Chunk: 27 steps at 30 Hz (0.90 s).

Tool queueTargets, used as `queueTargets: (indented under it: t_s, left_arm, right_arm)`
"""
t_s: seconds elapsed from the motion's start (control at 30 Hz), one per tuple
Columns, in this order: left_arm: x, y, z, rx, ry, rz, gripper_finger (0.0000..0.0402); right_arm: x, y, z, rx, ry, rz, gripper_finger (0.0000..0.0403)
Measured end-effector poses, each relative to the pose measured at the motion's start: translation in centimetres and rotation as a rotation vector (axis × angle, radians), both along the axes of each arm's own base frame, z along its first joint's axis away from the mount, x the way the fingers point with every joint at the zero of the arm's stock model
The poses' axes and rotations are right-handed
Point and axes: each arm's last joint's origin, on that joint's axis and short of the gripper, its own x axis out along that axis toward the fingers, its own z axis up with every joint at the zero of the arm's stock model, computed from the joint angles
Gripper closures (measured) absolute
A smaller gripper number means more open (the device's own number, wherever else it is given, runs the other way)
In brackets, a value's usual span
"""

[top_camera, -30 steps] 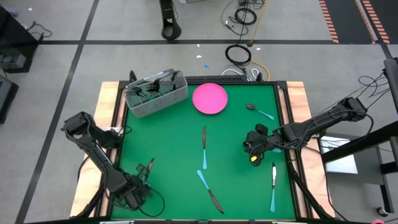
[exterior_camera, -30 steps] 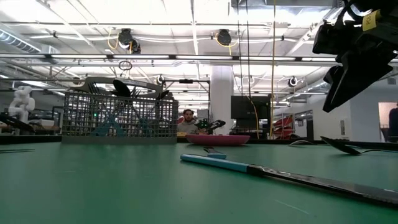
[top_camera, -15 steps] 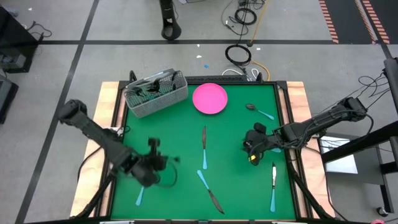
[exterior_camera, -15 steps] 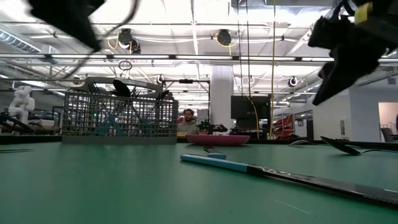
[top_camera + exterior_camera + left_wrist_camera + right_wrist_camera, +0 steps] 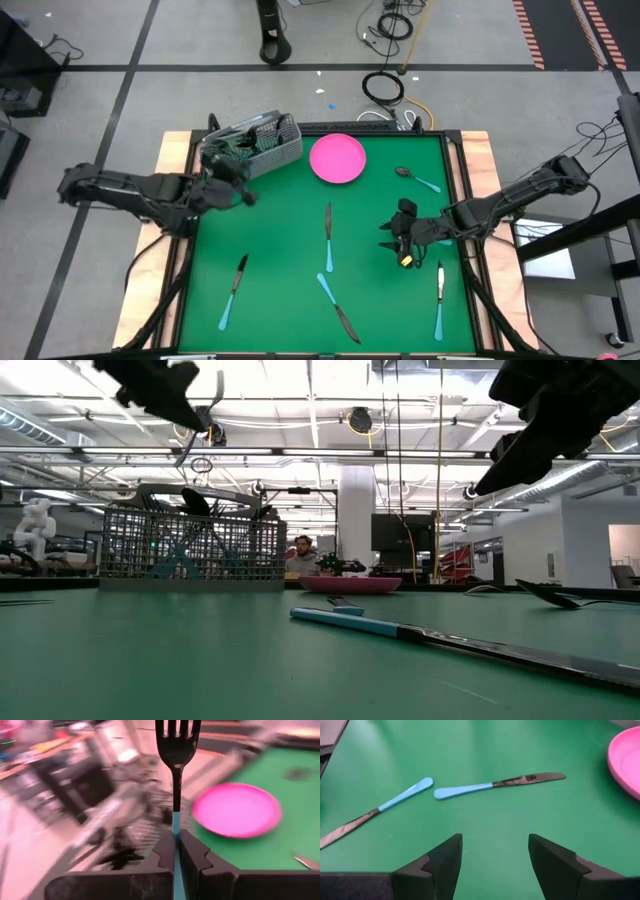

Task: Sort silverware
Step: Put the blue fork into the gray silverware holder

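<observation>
On my overhead feed the left gripper (image 5: 238, 187) hangs at the upper left of the green table (image 5: 290, 260), just beside the grey wire-mesh basket (image 5: 262, 155) that already holds dark cutlery. My left wrist camera shows its two dark fingers (image 5: 165, 851) clamped on the light blue handle of a dark-tined fork (image 5: 176, 750), the tines pointing away from the wrist, with the basket blurred beyond and the round pink plate (image 5: 237, 810) off to one side. In the low view that fork (image 5: 200, 415) sits high in the upper left, above the basket (image 5: 190, 548).

The right gripper (image 5: 397, 231) hovers right of centre in the overhead picture, over bare green felt. Its wrist camera shows the fingers (image 5: 437, 865) spread wide with nothing between them; ahead of them lie two blue-handled metal knives, one nearly level (image 5: 497, 785) and one slanting toward the frame's left edge (image 5: 375, 811).

Loose silverware remains on the table in the overhead view: a blue-handled knife (image 5: 327, 238) at centre, another (image 5: 337, 308) below it, a blue-handled piece (image 5: 233, 290) at lower left, a blue-handled knife (image 5: 439, 300) at lower right, and a blue-handled spoon (image 5: 417, 178) at upper right, just right of the pink plate (image 5: 337, 158).
</observation>
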Motion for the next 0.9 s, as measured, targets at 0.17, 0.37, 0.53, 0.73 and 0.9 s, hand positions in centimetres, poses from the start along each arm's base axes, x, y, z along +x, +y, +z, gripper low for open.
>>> queueTargets:
  t_s: [0.17, 0.37, 0.53, 0.73, 0.9]
  left_arm:
    - [-1.0, 2.2, -2.1, 0.014, -0.159, 0.248, 0.0396]
    - [-1.6, 4.3, -4.6, 0.023, -0.16, 0.394, 0.0396]
    - [-1.8, 5.6, -5.6, 0.025, -0.219, 0.473, 0.0396]
    - [-2.2, 6.4, -6.6, -0.005, -0.305, 0.544, 0.0396]
    - [-2.5, 6.5, -7.5, -0.021, -0.308, 0.564, 0.0396]
  right_arm:
    - [-0.1, 0.2, -0.1, -0.002, 0.011, 0.009, 0.0186]
    - [-0.1, 0.2, -0.1, 0.006, 0.011, 0.002, 0.0186]
    - [-0.1, 0.2, -0.1, 0.005, 0.015, 0.002, 0.0186]
    - [-0.2, 0.2, -0.2, -0.009, 0.018, 0.012, 0.0186]
    - [-0.2, 0.2, -0.2, -0.033, 0.02, 0.031, 0.0186]
